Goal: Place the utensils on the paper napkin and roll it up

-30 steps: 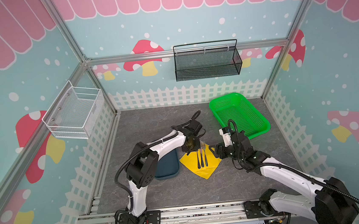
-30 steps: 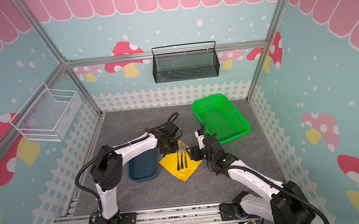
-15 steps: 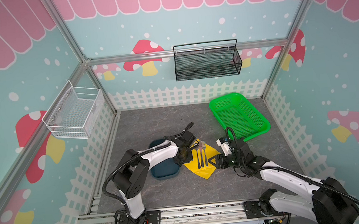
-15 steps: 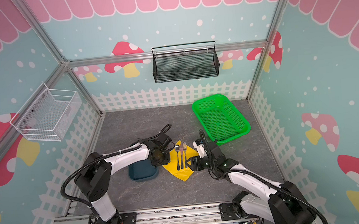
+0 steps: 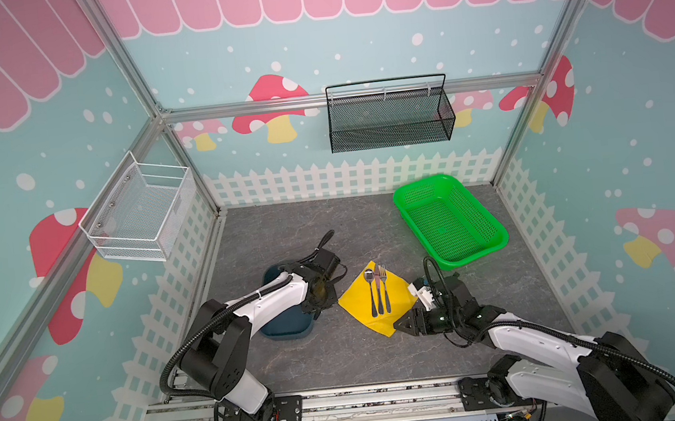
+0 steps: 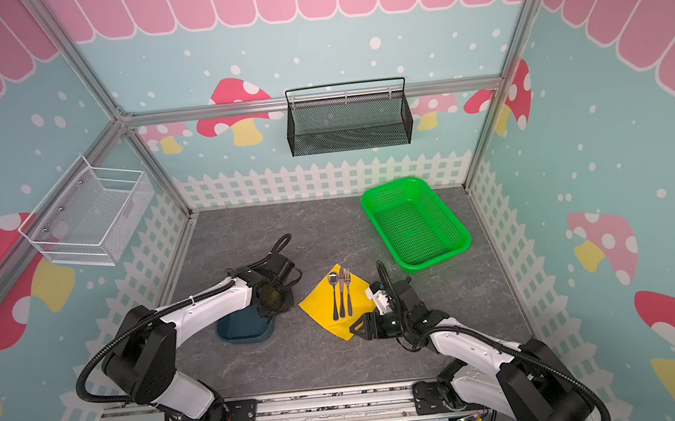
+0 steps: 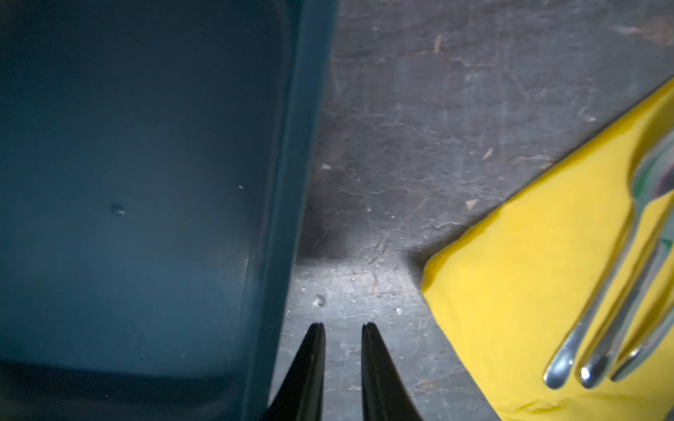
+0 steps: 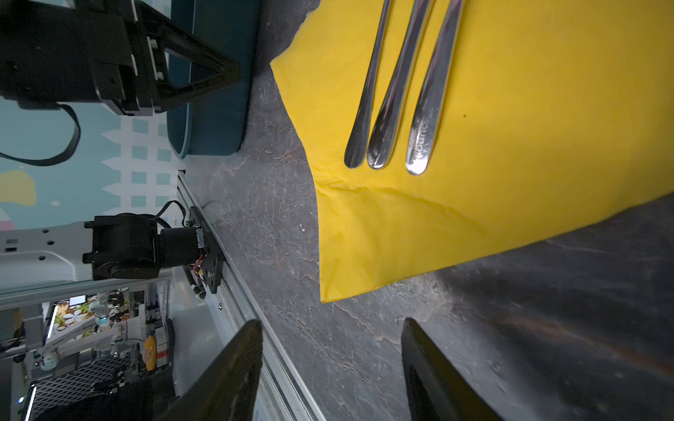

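The yellow paper napkin (image 5: 362, 301) (image 6: 322, 306) lies flat on the grey floor like a diamond. The utensils (image 5: 378, 293) (image 6: 341, 296), a spoon, a knife and a fork, rest side by side on it, handles toward the front. My left gripper (image 5: 315, 310) (image 7: 343, 324) hangs over bare floor between the dark blue tray (image 5: 284, 330) (image 7: 146, 182) and the napkin (image 7: 529, 273), its jaws narrowly open and empty. My right gripper (image 5: 400, 326) (image 8: 332, 322) is open and empty, low by the napkin's (image 8: 510, 164) front corner, apart from it.
A green perforated basket (image 5: 449, 218) (image 6: 414, 221) stands at the back right. A black mesh basket (image 5: 388, 115) hangs on the back wall and a white wire basket (image 5: 139, 208) on the left wall. The metal rail (image 8: 233, 291) runs along the floor's front edge.
My left gripper has drawn back from above the utensils to the tray's edge. The right gripper has come down and forward to the napkin's front corner, its jaws slightly narrower.
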Controlling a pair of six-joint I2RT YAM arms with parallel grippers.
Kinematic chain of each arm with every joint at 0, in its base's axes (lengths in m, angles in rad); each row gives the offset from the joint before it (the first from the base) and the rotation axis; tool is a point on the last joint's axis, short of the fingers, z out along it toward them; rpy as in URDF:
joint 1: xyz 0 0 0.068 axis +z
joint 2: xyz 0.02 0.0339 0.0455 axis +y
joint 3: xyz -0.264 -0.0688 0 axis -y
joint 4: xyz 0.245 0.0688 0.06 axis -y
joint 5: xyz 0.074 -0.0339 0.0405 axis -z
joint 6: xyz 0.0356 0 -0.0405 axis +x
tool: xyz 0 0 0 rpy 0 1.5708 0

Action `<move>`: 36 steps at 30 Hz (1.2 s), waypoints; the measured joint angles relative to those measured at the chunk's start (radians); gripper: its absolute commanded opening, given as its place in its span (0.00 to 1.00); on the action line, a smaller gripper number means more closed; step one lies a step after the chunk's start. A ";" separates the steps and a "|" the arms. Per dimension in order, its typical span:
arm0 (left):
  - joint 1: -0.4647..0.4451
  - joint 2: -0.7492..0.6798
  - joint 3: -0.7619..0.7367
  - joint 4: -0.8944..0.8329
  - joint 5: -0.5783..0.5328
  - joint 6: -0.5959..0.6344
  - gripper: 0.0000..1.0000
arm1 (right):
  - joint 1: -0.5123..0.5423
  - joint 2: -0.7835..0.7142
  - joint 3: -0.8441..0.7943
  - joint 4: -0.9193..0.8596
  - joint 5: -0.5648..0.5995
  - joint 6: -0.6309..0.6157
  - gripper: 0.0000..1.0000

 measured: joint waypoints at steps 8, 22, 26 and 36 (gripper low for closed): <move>-0.011 -0.072 -0.001 0.022 -0.002 0.016 0.24 | 0.040 0.114 0.000 0.054 -0.053 0.014 0.64; -0.039 -0.138 -0.001 0.098 -0.002 0.015 0.29 | 0.054 0.254 0.014 0.176 -0.091 0.004 0.65; -0.040 -0.138 -0.001 0.103 -0.001 0.015 0.30 | 0.055 0.264 0.042 0.179 -0.071 -0.011 0.65; -0.052 -0.138 0.000 0.107 0.018 0.015 0.29 | 0.058 0.283 0.146 0.215 0.006 -0.039 0.67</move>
